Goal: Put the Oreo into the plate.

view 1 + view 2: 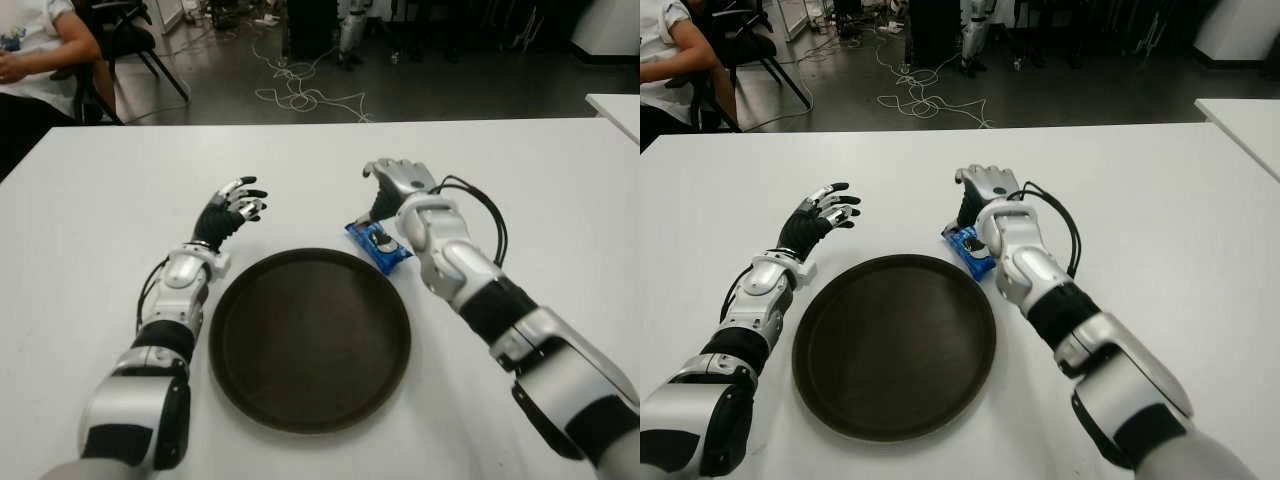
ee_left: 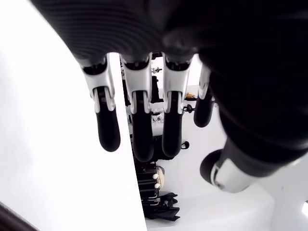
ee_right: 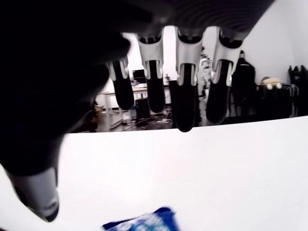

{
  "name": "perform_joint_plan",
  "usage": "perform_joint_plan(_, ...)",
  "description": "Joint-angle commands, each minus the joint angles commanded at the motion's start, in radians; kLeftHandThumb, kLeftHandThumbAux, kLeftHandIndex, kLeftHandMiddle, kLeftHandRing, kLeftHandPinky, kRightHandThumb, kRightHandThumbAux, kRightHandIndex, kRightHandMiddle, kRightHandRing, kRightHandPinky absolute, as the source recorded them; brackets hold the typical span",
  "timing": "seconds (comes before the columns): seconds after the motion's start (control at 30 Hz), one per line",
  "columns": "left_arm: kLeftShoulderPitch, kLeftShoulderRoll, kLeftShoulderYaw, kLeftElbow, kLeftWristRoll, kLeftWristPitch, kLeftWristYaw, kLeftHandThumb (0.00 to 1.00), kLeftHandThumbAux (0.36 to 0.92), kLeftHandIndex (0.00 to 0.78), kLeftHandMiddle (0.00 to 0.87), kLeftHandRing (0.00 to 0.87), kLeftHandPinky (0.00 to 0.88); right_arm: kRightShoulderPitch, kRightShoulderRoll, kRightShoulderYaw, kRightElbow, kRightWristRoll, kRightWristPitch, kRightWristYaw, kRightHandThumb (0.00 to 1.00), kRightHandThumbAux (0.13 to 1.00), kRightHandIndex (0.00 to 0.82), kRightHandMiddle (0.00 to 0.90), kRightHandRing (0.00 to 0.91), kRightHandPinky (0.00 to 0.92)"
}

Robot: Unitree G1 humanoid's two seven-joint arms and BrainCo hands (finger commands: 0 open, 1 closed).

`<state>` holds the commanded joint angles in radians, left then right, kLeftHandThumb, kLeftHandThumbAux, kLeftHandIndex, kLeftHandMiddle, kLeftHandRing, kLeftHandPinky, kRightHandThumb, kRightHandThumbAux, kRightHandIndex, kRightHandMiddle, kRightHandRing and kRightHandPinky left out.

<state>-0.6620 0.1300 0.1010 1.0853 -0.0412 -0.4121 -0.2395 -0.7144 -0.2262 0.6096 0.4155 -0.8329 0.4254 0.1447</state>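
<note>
A blue Oreo packet (image 1: 379,245) lies on the white table (image 1: 90,210) just beyond the right rim of the round dark plate (image 1: 310,338). My right hand (image 1: 392,188) hovers right over the packet's far end, fingers extended and spread, holding nothing; the right wrist view shows the packet's blue edge (image 3: 144,222) below the thumb, apart from the fingers. My left hand (image 1: 236,209) is open beside the plate's upper left rim, fingers (image 2: 144,125) relaxed and empty.
A person sits at the far left corner beyond the table (image 1: 40,50). Cables (image 1: 300,95) lie on the floor behind. Another white table's corner (image 1: 615,105) shows at the far right. Bare table surface spreads on both sides of the plate.
</note>
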Motion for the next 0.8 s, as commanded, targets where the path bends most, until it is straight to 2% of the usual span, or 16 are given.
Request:
perform_joint_plan(0.27, -0.003, -0.001, -0.004, 0.006, 0.006, -0.006, 0.004, 0.055, 0.689, 0.190, 0.302, 0.299, 0.320, 0.050, -0.028, 0.001, -0.091, -0.034, 0.029, 0.040, 0.000, 0.691, 0.244, 0.248, 0.286, 0.327)
perform_joint_plan(0.47, -0.007, -0.001, -0.005, 0.012, 0.008, -0.003, 0.002, 0.065, 0.705, 0.201, 0.308, 0.303, 0.320, 0.075, -0.044, 0.005, -0.133, -0.072, 0.044, 0.065, 0.000, 0.691, 0.232, 0.219, 0.233, 0.250)
perform_joint_plan(0.6, -0.009, -0.004, -0.003, 0.013, 0.007, -0.003, 0.004, 0.068, 0.702, 0.201, 0.306, 0.301, 0.322, 0.096, -0.051, 0.000, -0.153, -0.088, 0.043, 0.063, 0.000, 0.697, 0.202, 0.195, 0.208, 0.222)
perform_joint_plan(0.8, -0.008, -0.005, -0.003, 0.012, 0.009, -0.005, 0.008, 0.072, 0.673, 0.197, 0.302, 0.300, 0.323, 0.131, -0.066, -0.002, -0.176, -0.105, 0.027, 0.041, 0.000, 0.715, 0.090, 0.097, 0.134, 0.156)
